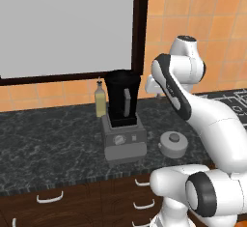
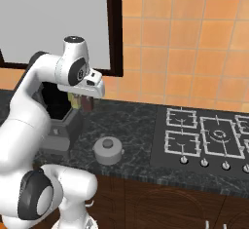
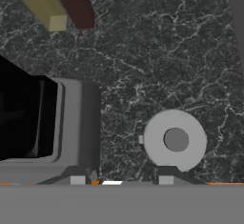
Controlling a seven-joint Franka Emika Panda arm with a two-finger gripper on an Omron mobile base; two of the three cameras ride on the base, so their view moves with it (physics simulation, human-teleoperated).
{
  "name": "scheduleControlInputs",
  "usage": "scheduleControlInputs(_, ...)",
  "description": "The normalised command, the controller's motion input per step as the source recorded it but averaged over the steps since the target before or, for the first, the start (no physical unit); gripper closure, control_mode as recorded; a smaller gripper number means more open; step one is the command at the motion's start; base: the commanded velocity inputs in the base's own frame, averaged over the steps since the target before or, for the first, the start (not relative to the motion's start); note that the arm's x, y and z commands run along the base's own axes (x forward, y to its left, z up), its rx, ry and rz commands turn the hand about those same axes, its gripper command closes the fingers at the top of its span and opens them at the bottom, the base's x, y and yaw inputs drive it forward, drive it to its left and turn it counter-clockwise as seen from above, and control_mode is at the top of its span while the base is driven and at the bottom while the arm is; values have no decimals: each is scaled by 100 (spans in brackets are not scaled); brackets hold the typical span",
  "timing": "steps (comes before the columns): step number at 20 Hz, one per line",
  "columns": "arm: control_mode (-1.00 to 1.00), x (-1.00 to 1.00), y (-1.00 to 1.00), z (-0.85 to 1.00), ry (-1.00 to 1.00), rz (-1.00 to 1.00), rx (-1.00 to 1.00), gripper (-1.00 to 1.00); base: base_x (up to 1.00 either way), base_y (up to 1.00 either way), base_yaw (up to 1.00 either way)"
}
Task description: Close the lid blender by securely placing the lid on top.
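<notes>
Your surroundings: yellowish bottle (image 1: 100,102) behind counter's (image 1: 58,139) blender side | dark-red bottle (image 2: 87,103) beside it | gas hob (image 2: 204,138) at right

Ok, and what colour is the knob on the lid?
Dark grey, darker than the lid around it; the knob shows best in the hand view.

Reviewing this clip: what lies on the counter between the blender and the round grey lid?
Nothing: the hand view shows only bare dark countertop between the blender's base and the lid.
</notes>
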Motion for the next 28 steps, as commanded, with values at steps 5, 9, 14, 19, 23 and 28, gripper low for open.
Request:
scheduleControlInputs(5, -100, -23, -16, -8, 0, -2, 0, -100, 0, 0, 0)
scheduleControlInputs(9, -100, -48, -30, -28, 0, -6, 0, -100, 0, 0, 0)
scheduleControlInputs(14, -100, -40, -37, -46, 0, -2, -3, -100, 0, 0, 0)
scheduleControlInputs(19, -100, -25, -42, -50, 0, 0, -3, -100, 0, 0, 0)
scheduleControlInputs(23, -100, 0, -22, -58, 0, 0, 0, -100, 0, 0, 0)
scheduleControlInputs(28, -100, 0, -2, -50, 0, 0, 0, -100, 0, 0, 0)
